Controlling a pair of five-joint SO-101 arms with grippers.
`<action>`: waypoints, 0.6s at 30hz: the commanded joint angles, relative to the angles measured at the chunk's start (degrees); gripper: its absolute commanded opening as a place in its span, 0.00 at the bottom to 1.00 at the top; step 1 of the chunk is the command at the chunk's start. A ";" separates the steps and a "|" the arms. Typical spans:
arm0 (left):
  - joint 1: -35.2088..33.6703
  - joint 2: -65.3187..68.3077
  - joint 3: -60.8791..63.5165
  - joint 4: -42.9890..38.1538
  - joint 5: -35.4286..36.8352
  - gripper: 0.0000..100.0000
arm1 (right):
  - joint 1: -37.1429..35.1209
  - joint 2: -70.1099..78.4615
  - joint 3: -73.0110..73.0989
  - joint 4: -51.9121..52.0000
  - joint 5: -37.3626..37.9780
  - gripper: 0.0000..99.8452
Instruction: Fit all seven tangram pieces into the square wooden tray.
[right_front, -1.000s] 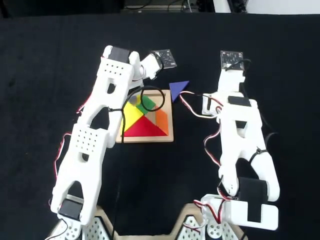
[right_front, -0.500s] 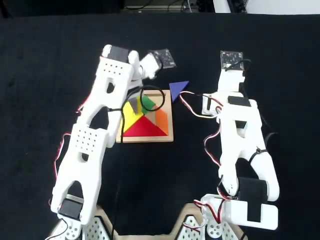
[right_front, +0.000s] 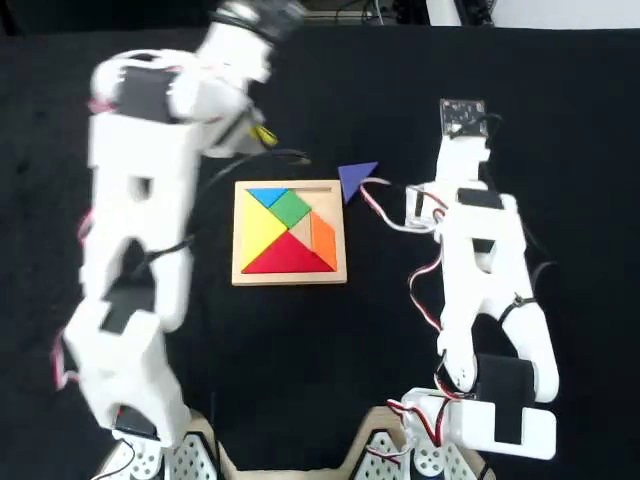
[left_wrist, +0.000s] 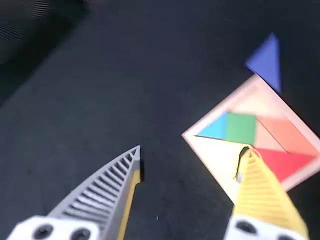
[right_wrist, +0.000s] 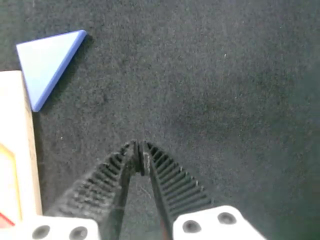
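The left gripper (left_wrist: 192, 152) had swung up and off the wooden tray (right_front: 290, 279), which it had covered a second earlier; its fingers stood wide apart with nothing between them. That left the tray open to view, coloured pieces seated and a bare wedge at the corner nearest the blue triangle (right_front: 356, 178), probably the last slot. The triangle lay on the black table (right_front: 560, 120) just off that corner. The right gripper (right_wrist: 138, 150), unmoved beside it, was pinched closed and empty. Dark cloth lay open beyond the triangle; the tray rim hemmed its near side.
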 joint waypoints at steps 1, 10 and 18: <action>-7.96 -11.87 7.25 0.00 8.88 0.30 | -0.35 -0.31 -10.77 8.70 5.10 0.02; -16.40 -22.95 40.57 -7.30 20.57 0.30 | -7.03 12.88 -36.44 19.43 7.12 0.02; -20.00 -36.40 80.92 -41.23 35.16 0.30 | -8.62 37.58 -58.33 17.93 13.98 0.02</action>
